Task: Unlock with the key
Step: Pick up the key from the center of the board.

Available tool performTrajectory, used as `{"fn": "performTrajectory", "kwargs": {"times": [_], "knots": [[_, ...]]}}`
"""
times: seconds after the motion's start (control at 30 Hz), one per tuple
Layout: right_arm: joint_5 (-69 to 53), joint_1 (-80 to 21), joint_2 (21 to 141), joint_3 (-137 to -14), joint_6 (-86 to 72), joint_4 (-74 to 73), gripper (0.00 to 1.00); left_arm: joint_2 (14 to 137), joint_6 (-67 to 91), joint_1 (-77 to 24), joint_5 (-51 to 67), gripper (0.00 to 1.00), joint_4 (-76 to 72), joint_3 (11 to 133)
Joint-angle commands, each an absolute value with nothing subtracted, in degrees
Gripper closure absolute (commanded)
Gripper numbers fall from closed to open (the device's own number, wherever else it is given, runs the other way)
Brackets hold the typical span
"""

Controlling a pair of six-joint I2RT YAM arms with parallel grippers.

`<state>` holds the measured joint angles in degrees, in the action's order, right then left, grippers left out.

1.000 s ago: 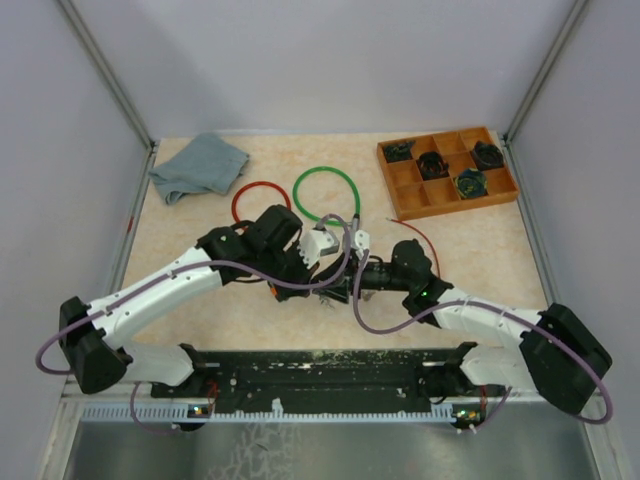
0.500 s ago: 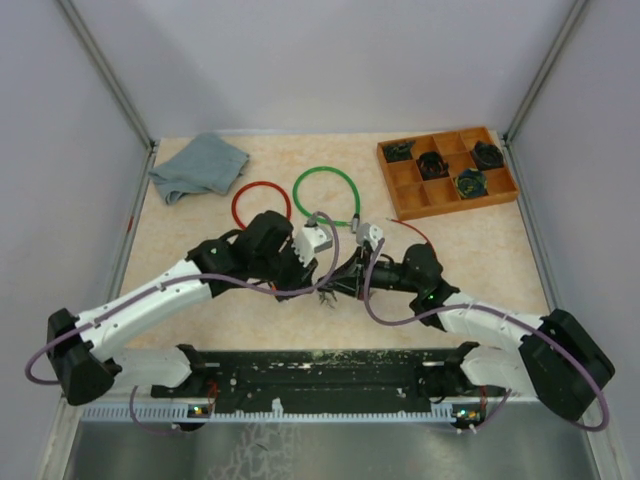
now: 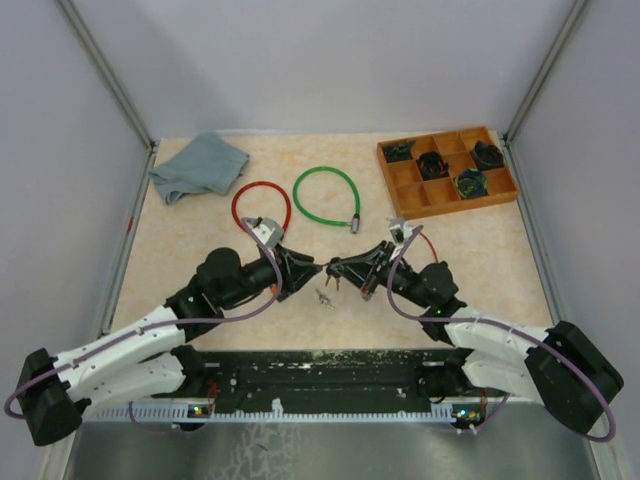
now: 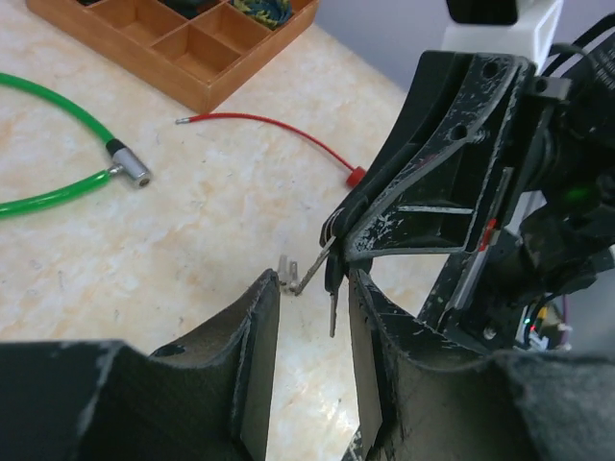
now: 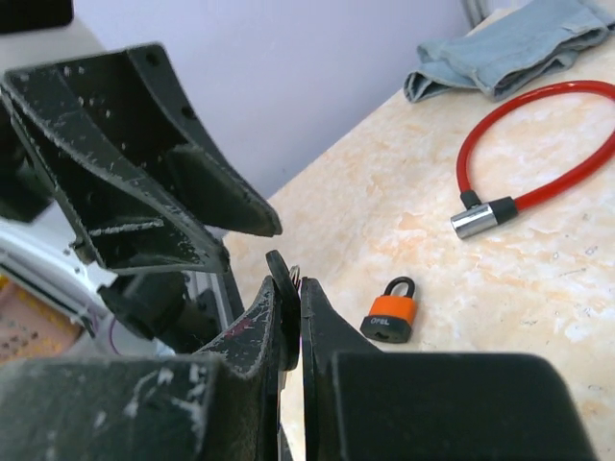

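**Key gripped, padlock waiting on the desk**

I am a two-armed robot, and my two wrists meet nose to nose at the centre of the overhead view, well above a pale marbled desk (image 3: 200, 240).

My right gripper (image 5: 286, 288) has its jaws clenched on the key (image 5: 280, 274). Its dark head shows between the tips in the right wrist view. In the left wrist view a thin metal blade hangs down beneath those jaws.

My left gripper (image 4: 307, 283) has its jaws released, with a clear gap between them and nothing inside.

The orange padlock (image 5: 391, 309) lies on the desk in the lower middle of the right wrist view, just right of my clenched jaws and apart from both grippers. Its shackle looks closed. From overhead I cannot pick it out with any confidence, and my left arm may be covering it.

A small silver piece (image 3: 323, 297), possibly a spare key, lies on the desk between the two wrists.

A red cable lock (image 5: 538, 163), a green cable lock (image 3: 325, 195), a grey cloth (image 3: 198, 166) and a wooden tray (image 3: 445, 200) sit towards the top of the overhead frame.

I judge that the key is secured but nothing steadies the lock yet. Next, my empty left jaws need to close on the padlock body and turn its keyhole towards the key. Then my right arm must line the blade up with the keyhole, push it in and twist. I cannot see the keyhole from here.
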<state>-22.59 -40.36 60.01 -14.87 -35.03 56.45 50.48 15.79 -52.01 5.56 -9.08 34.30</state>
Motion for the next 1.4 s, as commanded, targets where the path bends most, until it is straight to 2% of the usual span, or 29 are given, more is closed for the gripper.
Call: {"fn": "performTrajectory", "kwargs": {"times": [0.0, 0.27, 0.73, 0.8, 0.9, 1.07, 1.17, 1.23, 1.37], "knots": [[-14.8, -40.7, 58.3, -12.5, -44.0, 67.1, 1.00, 49.2, 24.3, -52.1, 4.2, 0.60, -29.0, 28.6], [-13.5, -42.2, 58.4, -12.1, -47.7, 71.0, 1.00, 49.6, 34.3, -52.0, 0.0, 0.59, -43.4, 21.0], [-13.3, -43.6, 59.5, -11.7, -50.6, 74.7, 1.00, 58.0, 42.0, -52.1, 1.6, 0.60, -58.9, 19.2], [-13.2, -43.7, 59.7, -11.7, -50.7, 74.7, 1.00, 58.8, 42.1, -52.0, 2.4, 0.64, -60.3, 19.2], [-13.2, -43.8, 60.5, -11.6, -51.0, 75.1, 1.00, 60.2, 40.9, -52.1, 5.1, 0.75, -63.3, 19.4], [-13.7, -43.9, 62.1, -11.5, -51.0, 75.1, 1.00, 60.3, 40.2, -52.0, 5.4, 1.00, -64.3, 19.3], [-13.5, -43.9, 62.1, -11.0, -49.3, 74.8, 1.00, 58.7, 39.9, -52.0, 4.0, 1.00, -60.1, 19.7], [-12.7, -43.9, 61.0, -10.9, -46.3, 71.8, 0.93, 56.7, 39.7, -52.1, 2.1, 1.00, -53.9, 20.7], [-11.5, -43.9, 56.8, -12.4, -36.0, 58.8, 0.72, 51.5, 41.0, -52.1, -5.9, 1.00, -30.1, 27.3]]}}
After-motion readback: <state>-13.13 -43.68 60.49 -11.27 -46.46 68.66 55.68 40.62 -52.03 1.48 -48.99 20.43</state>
